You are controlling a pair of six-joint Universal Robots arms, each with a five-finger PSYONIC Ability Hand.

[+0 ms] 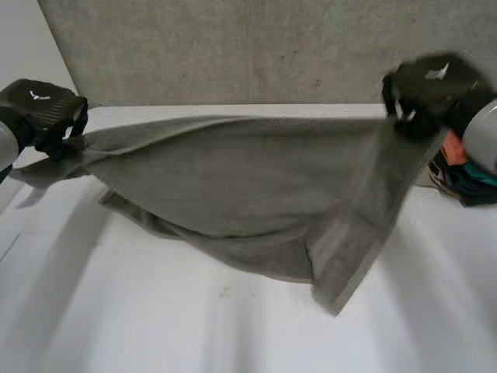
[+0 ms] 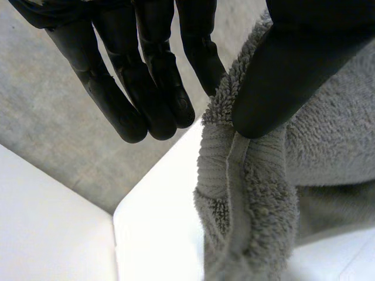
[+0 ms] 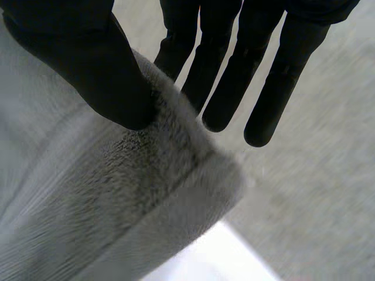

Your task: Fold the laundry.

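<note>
Nearest: loose lower corner of the grey towel (image 1: 335,299), hung below the right hand (image 1: 425,85), just above or on the white table (image 1: 116,311).
Left hand (image 1: 43,113): clamped on one end of the upper edge, thumb against a finger, other fingers (image 2: 126,111) straight and clear.
Right hand: clamped likewise on the opposite upper corner.
Long axis: ran hand to hand, middle sagging between them.
Coming move: likely laying that span flat; neither hand nearer.

A robot lab, by the look of it: a plain white table (image 1: 140,311) stood against a raw concrete wall (image 1: 233,47), and the left hand (image 1: 43,109) and right hand (image 1: 427,85), black machine parts, held a towel (image 1: 248,186) over it.
</note>
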